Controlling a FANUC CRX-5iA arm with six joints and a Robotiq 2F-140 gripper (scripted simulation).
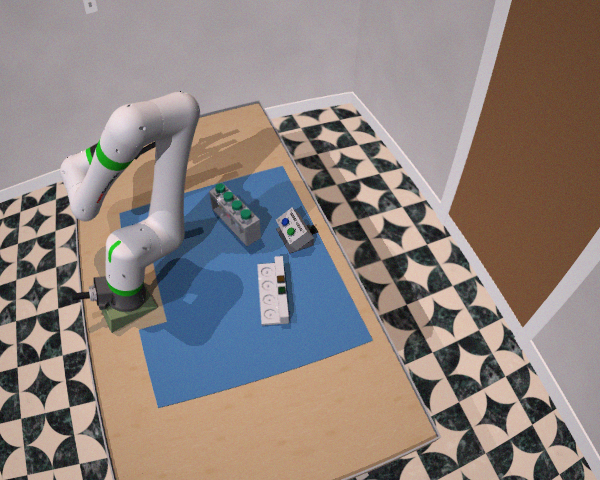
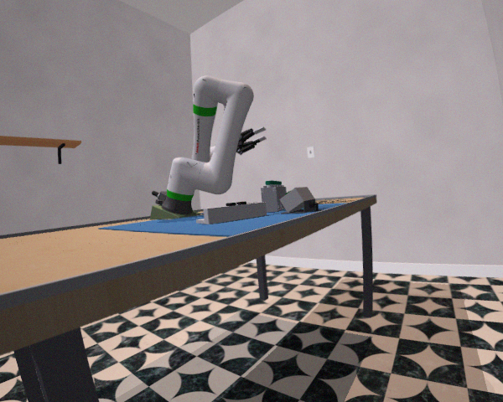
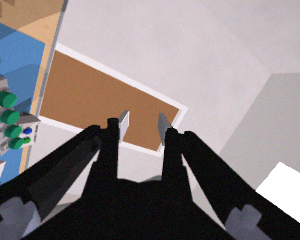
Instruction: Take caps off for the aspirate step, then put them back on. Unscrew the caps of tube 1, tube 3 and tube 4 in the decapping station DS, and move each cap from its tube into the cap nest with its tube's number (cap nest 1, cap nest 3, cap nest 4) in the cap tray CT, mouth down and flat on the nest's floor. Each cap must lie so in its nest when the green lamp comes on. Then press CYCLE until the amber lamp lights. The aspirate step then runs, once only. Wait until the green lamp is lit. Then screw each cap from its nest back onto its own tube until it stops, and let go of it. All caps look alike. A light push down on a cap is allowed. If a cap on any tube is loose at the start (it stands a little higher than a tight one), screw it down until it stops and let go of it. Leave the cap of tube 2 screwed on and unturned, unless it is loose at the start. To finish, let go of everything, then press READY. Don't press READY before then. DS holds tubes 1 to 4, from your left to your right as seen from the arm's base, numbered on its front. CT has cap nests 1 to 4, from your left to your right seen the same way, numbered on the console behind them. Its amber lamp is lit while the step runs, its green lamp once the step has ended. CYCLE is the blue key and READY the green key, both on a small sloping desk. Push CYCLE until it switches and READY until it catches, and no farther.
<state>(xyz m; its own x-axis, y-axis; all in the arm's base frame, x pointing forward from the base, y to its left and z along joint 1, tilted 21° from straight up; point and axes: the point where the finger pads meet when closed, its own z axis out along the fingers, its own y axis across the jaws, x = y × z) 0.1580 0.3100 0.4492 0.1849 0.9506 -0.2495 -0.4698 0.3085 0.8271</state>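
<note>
The grey decapping station [image 1: 251, 235] [image 2: 272, 198] stands on the blue mat [image 1: 212, 351] with four green caps on its tubes: cap 1 [image 1: 220, 188], cap 2 [image 1: 228, 196], cap 3 [image 1: 236, 205] and cap 4 [image 1: 245, 213]. The caps also show at the left edge of the wrist view [image 3: 10, 117]. The white cap tray [image 1: 264, 320] [image 2: 234, 212] has four empty nests. My gripper [image 2: 263, 133] [image 3: 143, 118] is partly open and empty, held high above the table near the arm, pointing up and away towards the wall. It is hidden in the top view.
The sloping key desk [image 1: 301, 238] [image 2: 297, 198] with the blue CYCLE key [image 1: 285, 221] and the green READY key [image 1: 291, 231] stands right of the station. The console [image 1: 282, 289] behind the nests shows dark lamps. The arm's base [image 1: 124, 299] sits at the mat's left edge.
</note>
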